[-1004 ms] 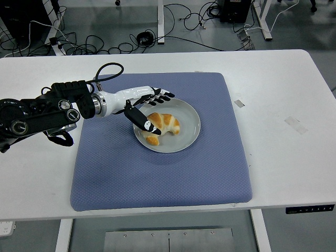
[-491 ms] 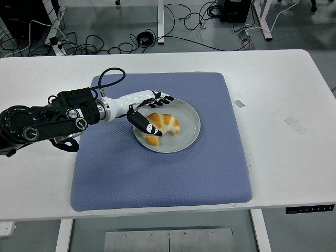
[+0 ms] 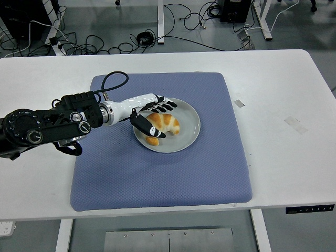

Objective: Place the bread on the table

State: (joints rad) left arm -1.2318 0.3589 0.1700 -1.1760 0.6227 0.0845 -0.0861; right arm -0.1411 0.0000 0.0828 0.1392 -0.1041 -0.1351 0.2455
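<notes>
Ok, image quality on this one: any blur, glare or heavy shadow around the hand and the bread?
Head view: sharp throughout, no motion blur on the left hand or the bread. Lighting is even and diffuse; the plate carries only a soft sheen, no blown glare. Shadows are faint, just a slight one under the hand on the blue mat. The white table is bright but not clipped.

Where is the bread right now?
In the head view the bread lies on the grey plate near the middle of the blue mat, with the left hand around its left end.
</notes>
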